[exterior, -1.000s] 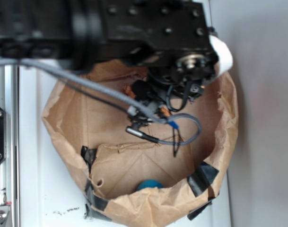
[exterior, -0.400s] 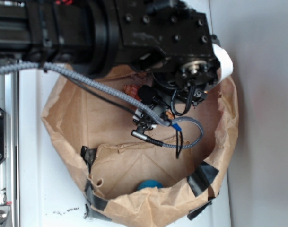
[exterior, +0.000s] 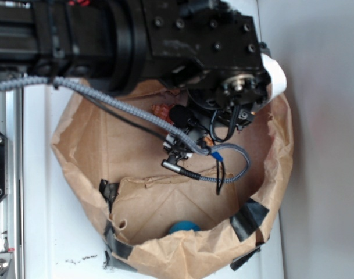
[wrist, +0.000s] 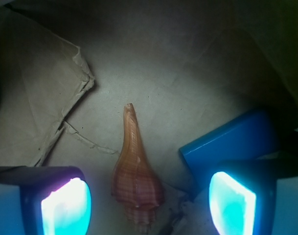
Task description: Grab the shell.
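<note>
From the outside view, my big black arm (exterior: 165,40) hangs over a brown paper bag (exterior: 83,145) that stands on the white tabletop (exterior: 49,232). My arm and its grey cable (exterior: 136,116) hide most of what is inside. I see a bit of orange-brown by the arm, which may be the shell (exterior: 161,110), but I cannot be sure. A teal ball (exterior: 183,227) peeks out at the near side of the bag, well apart from my pincer. I cannot tell from here how wide my pincer is.

From the wrist view, my pincer (wrist: 149,200) is wide and holds nothing. The shell (wrist: 135,181) lies on the paper floor right between my two glowing pads (wrist: 65,208). Its fat knobbly end is nearest me and its long pointed tail runs straight away from me. So the pads stand on each side of the fat part. A blue block (wrist: 227,142) lies just beside my right pad, near the shell but not touching it. I think I only need to go down and squeeze.
</note>
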`<state>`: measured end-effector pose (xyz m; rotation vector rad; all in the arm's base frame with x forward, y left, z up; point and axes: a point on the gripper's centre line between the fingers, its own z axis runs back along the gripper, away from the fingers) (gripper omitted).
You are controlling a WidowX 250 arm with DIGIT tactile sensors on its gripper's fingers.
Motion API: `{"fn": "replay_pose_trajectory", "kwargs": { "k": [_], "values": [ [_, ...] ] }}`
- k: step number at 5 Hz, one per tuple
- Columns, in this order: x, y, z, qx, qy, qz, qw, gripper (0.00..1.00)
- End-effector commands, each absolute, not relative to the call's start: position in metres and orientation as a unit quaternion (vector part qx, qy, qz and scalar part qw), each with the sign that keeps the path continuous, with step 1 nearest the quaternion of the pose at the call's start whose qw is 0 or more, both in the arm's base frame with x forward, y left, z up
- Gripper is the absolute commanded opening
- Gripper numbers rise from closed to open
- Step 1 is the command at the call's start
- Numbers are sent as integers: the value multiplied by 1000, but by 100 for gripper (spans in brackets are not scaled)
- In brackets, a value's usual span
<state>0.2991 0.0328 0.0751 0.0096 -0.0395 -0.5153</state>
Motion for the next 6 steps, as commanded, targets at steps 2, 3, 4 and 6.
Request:
{"fn": "replay_pose_trajectory", "kwargs": {
  "k": [2,3,4,6],
  "values": [
    [326,0,51,-15,-37,-285,958,100],
    [327,-6,47,-8,-25,-283,959,100],
    [323,-4,47,-9,-14,-268,963,100],
    [324,20,51,-29,-11,-232,972,100]
  ]
}}
